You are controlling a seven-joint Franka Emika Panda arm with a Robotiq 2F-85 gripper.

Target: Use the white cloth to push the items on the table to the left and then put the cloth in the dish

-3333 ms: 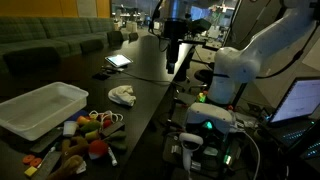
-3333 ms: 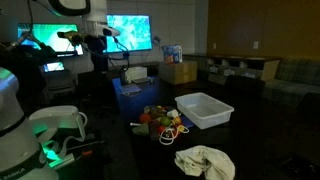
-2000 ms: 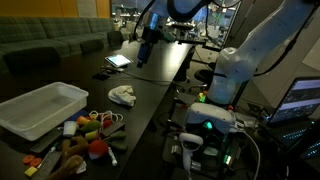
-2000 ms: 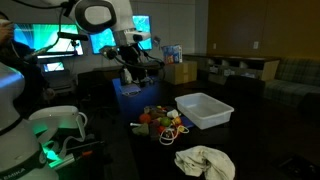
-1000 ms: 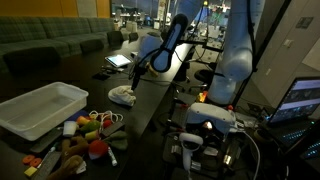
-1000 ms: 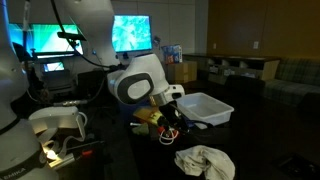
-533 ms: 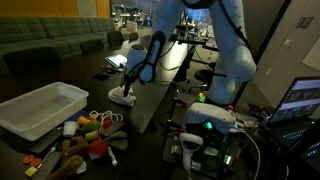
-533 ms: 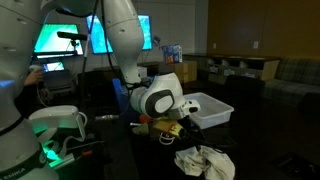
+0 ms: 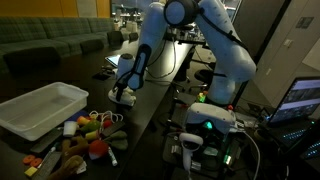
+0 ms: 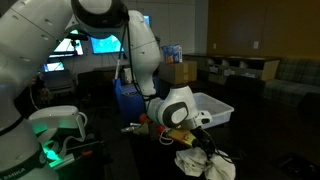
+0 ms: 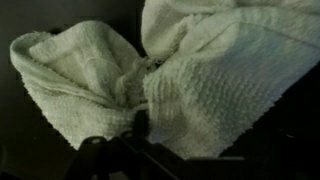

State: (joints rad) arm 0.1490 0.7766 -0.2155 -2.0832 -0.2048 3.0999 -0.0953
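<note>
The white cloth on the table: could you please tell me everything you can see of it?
The cloth is white and looks like terry towelling, its looped weave clear in the wrist view. It is crumpled into soft folds and lies in a heap on the dark table, apart from the toys and the white tub. The gripper sits right on top of it; whether it has closed on the fabric cannot be told.

Toys [image 9: 88, 132] crowd dish [image 9: 40, 108]; seemingly passable above.
</note>
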